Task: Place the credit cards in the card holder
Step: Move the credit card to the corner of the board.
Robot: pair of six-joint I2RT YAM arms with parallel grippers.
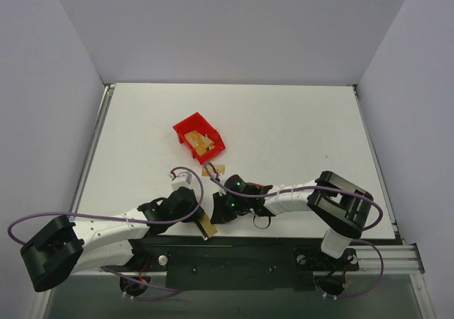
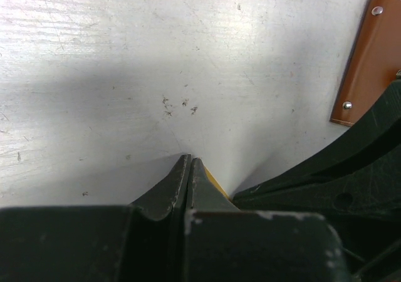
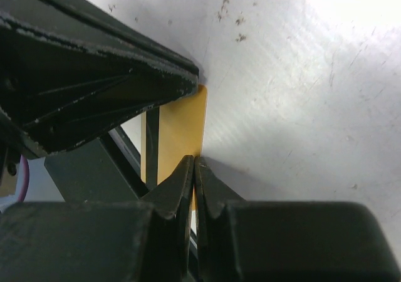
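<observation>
being pinched between the pressed-together jaws of the left gripper (image 2: 190, 160), a gold credit card (image 3: 182, 125) is being held low over the table (image 1: 284, 135). the right gripper (image 3: 193, 160), jaws shut tight, is being touched to its edge. the brown card holder (image 2: 369, 56) is lying just beside; more cards (image 1: 204, 143) are lying in the red bin (image 1: 186, 129).

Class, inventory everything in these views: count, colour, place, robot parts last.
table: one, white, beneath everything.
red bin: one, red, mid-table.
cards in the bin: several, tan, number unclear.
loose card: at least one, tan, between bin and arms.
striped card: one, gold, dark stripe, table's near edge.
card holder: one, brown, metal snaps, right of striped card.
cables: several, purple, looping off both arms.
left arm: one, white-black, jaws shut at striped card.
right arm: one, white-black, jaws shut at same card.
</observation>
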